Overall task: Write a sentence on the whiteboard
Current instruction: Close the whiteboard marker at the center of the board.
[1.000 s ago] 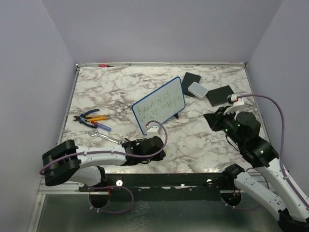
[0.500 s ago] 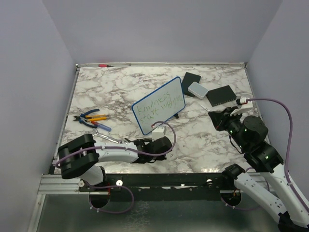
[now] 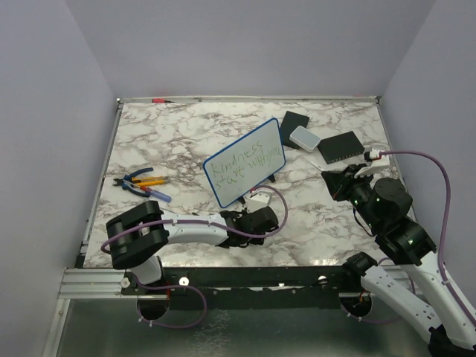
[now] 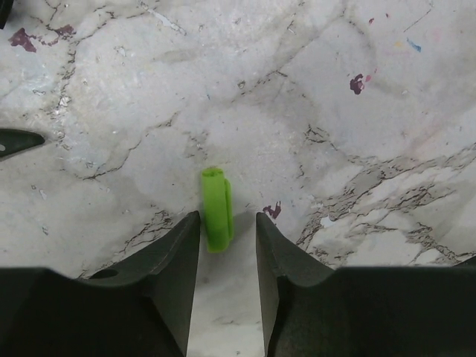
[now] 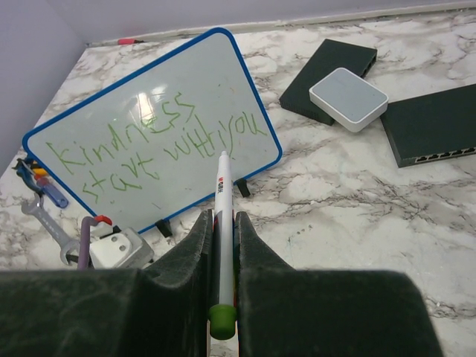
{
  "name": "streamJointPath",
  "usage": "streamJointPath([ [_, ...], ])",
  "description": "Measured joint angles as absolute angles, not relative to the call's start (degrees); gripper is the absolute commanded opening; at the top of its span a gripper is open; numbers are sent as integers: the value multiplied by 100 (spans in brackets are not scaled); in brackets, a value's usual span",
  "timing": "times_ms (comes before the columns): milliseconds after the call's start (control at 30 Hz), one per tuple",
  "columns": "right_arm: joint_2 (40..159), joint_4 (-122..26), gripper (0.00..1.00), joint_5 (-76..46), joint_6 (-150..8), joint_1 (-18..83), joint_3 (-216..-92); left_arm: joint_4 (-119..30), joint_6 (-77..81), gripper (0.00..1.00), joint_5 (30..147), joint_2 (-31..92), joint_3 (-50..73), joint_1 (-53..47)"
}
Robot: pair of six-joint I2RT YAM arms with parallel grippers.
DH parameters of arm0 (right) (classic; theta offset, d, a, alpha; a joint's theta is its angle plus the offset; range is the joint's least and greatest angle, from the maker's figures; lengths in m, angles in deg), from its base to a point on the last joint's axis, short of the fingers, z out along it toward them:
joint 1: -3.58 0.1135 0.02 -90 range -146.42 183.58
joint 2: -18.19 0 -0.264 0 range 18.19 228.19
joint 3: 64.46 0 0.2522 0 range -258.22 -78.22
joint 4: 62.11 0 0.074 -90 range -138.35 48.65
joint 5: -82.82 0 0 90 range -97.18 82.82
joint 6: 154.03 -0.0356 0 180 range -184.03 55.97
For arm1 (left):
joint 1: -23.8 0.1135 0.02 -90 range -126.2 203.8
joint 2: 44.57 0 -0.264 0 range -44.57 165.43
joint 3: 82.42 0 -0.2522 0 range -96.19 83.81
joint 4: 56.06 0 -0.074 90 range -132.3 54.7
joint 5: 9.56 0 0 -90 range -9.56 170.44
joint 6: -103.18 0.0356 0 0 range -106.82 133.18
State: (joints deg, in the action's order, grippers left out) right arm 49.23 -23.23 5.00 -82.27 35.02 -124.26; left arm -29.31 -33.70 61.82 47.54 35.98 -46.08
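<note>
Over the last second the left arm has swept along the near edge of the table towards the right arm, and the left pincer [image 4: 227, 217] has gone from almost closed to narrowly parted. The right arm drew back a little from the board early on and has held there since. The left pincer now hangs low over the marble table [image 4: 349, 149] with its jaws a small way apart. A green cap [image 4: 216, 208] lies on the table between its fingertips, close against the left-hand finger and clear of the other, so it looks not yet gripped. The right pincer [image 5: 221, 219] is clamped on a white marker [image 5: 222, 186], whose bare tip points ahead and away from the wrist. The whiteboard [image 5: 216, 74] stands propped just beyond that tip, a little to the pincer's left, with the tip apart from its surface. The left arm's white camera mount sits below the board, nearer the pincer. Pliers [image 3: 137, 181] lie well off to the left pincer's outer side. The sentence [image 5: 149, 137] runs in green over two lines and reads roughly "kindness start with you", the last word cramped against the blue frame. As far as the pictures show, the writing looks finished or nearly so. What seems left is to bring cap and marker together and put the marker down.
</note>
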Motion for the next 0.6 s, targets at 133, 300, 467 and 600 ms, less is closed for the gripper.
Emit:
streamJointPath([
  [133,4952,-2323,1,504,-8227,3502,-12426,-2833,-3256,27,6123,4842,3489,-4608],
  [300,4980,-2323,1,524,-8234,3502,-12426,-2697,-3123,0,6071,4883,3443,-4608],
  [467,4978,-2334,2,393,-8216,3502,-12426,-2684,-2821,0,6062,4802,3471,-4608],
  [600,4993,-2423,1,-276,-8072,3502,-12435,-2489,-2043,0,6023,4219,3723,-4591],
])
